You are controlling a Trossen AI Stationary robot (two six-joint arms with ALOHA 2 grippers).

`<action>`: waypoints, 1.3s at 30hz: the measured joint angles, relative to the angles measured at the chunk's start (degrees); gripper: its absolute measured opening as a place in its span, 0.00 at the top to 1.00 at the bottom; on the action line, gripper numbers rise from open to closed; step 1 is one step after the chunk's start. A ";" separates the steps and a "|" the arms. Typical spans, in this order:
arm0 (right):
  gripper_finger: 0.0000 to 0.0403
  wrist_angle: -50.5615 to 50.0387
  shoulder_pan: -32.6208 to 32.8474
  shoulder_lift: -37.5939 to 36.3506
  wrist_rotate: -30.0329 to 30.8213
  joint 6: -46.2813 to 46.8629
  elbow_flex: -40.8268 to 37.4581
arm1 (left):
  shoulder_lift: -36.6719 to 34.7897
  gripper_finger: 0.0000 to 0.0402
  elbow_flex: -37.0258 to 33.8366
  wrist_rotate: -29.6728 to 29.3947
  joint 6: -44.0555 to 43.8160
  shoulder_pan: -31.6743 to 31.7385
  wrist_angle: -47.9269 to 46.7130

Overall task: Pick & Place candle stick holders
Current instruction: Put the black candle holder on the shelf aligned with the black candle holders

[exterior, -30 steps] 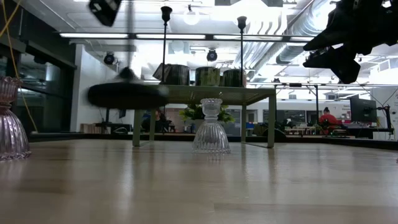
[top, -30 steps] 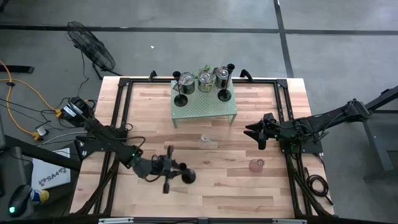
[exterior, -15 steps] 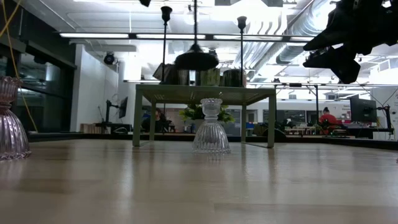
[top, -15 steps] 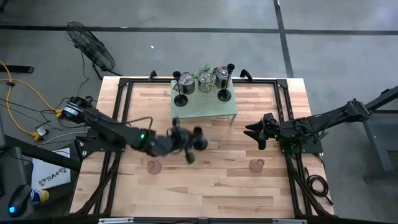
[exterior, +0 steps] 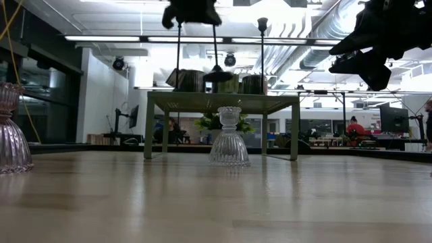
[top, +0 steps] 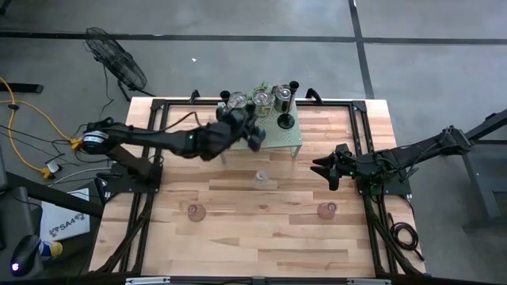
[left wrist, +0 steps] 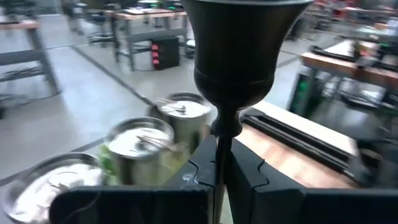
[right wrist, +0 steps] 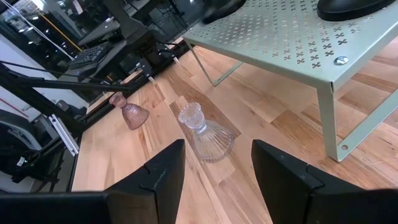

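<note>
A black candle holder is held by its thin stem in the left gripper, whose fingers are clamped tight on it. It is kept up in the air above the green rack, which stands at the middle of the tabletop's far edge. Its round base hangs just over the rack's top. On the rack, three shiny silver cups are lined up along the back, with a leafy plant behind them. Two more black holders are standing there too, one near each end. The space near the held one is crowded by these things. A clear glass holder is set on the wooden table in front of the rack. Two small pink holders are placed closer to the near edge, well apart. The right gripper is kept above the right side of the tabletop, its fingers apart with nothing between them.
</note>
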 joint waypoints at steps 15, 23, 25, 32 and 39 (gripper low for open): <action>0.56 0.02 0.00 0.00 0.00 0.02 0.00 | 4.89 0.99 0.04 4.13 -1.34 7.00 6.15; 0.56 0.00 0.02 0.00 0.00 0.02 0.00 | 4.89 0.99 0.04 2.39 -1.98 6.45 6.03; 0.56 0.02 0.02 0.00 -0.02 0.02 0.00 | 4.89 0.99 0.04 0.41 -2.24 5.53 6.07; 0.56 0.02 0.01 0.00 0.00 0.02 0.00 | 4.89 0.99 0.25 -10.87 -1.30 -0.25 5.64; 0.56 0.00 0.01 0.00 0.00 0.02 0.00 | 10.67 0.99 8.52 -17.84 1.42 -4.08 1.96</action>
